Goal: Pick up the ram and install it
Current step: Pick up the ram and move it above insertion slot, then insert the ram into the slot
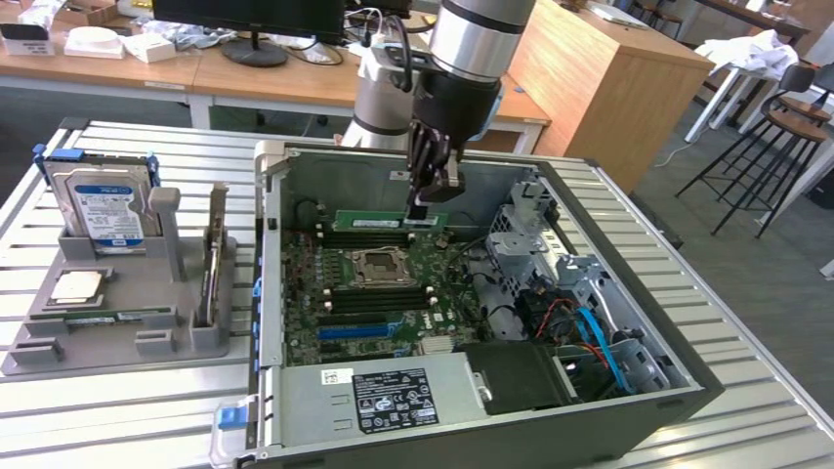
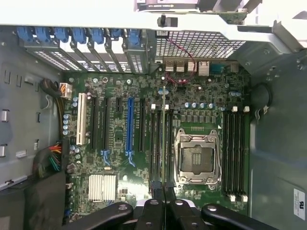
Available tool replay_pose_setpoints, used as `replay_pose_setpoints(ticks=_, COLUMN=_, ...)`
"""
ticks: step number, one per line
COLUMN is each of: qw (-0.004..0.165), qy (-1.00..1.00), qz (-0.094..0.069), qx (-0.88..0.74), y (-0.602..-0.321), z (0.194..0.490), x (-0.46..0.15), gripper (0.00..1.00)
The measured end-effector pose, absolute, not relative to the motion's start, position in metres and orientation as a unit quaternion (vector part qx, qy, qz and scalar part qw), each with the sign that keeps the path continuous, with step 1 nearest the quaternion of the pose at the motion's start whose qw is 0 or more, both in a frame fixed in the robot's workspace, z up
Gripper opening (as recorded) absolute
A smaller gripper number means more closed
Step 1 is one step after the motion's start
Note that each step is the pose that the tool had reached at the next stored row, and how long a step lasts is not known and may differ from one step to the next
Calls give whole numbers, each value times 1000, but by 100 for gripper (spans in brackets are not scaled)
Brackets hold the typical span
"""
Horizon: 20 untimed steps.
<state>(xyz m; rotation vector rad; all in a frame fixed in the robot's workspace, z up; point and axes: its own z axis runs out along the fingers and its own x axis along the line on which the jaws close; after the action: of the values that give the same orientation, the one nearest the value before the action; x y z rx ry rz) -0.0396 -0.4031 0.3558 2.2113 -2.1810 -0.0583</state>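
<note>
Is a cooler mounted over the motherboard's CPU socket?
No, the CPU socket lies bare, its contact area exposed with nothing mounted over it.

The arm (image 1: 467,39) enters the exterior view at twelve o'clock and reaches toward six o'clock, with its black wrist (image 1: 454,106) nearly vertical. The end effector (image 1: 429,207) points straight down. Its dark fingers (image 2: 152,211) are pressed close together, pinching the ram (image 1: 374,221) by its top edge, near the ram's three-o'clock end.

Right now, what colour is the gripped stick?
Green, the slim circuit-board ram stick; best in the exterior view.
</note>
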Motion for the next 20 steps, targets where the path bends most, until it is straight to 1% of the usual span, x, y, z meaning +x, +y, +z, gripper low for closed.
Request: replay_pose_setpoints(ticks=20, qw=17, qy=-702, qz=-19, qx=712, y=-403, z=350, x=-40, gripper=11)
